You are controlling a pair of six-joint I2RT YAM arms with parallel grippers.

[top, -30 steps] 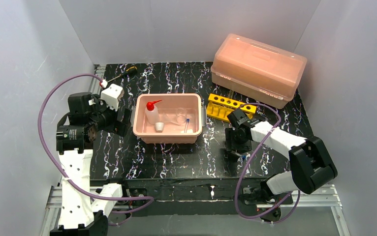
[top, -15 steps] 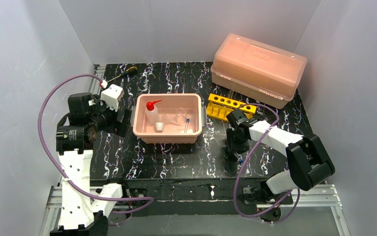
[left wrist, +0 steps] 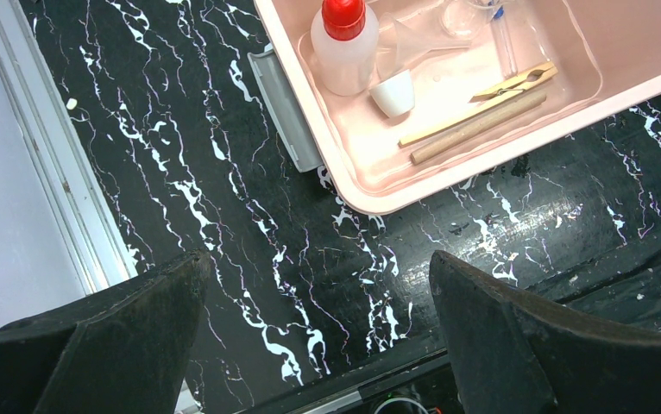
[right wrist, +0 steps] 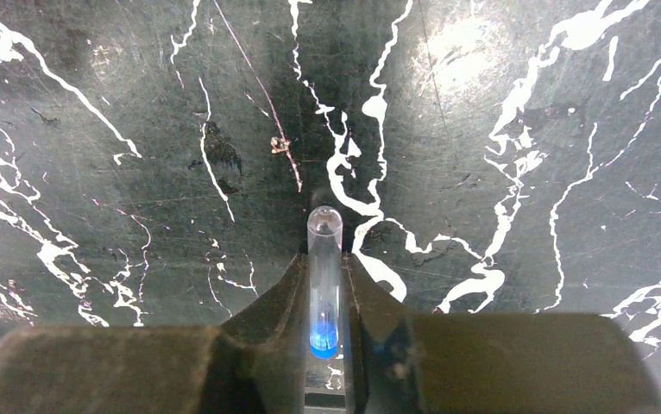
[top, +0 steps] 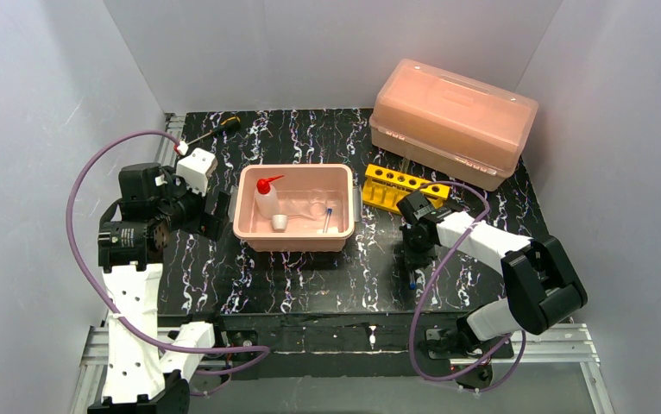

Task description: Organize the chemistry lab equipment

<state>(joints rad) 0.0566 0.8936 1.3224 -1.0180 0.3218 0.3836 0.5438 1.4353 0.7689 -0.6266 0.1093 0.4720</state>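
Observation:
My right gripper [right wrist: 324,263] is shut on a blue-capped clear tube [right wrist: 324,259], held between the fingers just above the black marbled table, below the yellow holed rack [top: 405,188]. The pink tub [top: 293,239] holds the white squeeze bottle with red nozzle [left wrist: 345,47], the tiny white cup [left wrist: 393,90], wooden clamps [left wrist: 482,112], a clear glass beaker [top: 318,210] and another blue-capped tube [top: 328,219]. My left gripper [left wrist: 318,336] is open and empty over the bare table, left of the tub.
A big translucent pink lidded box [top: 453,121] stands at the back right behind the rack. A dark-handled tool [top: 215,129] lies at the back left. White walls close in the table on three sides.
The right gripper with the tube has stayed at about the same spot. The left arm has barely moved.

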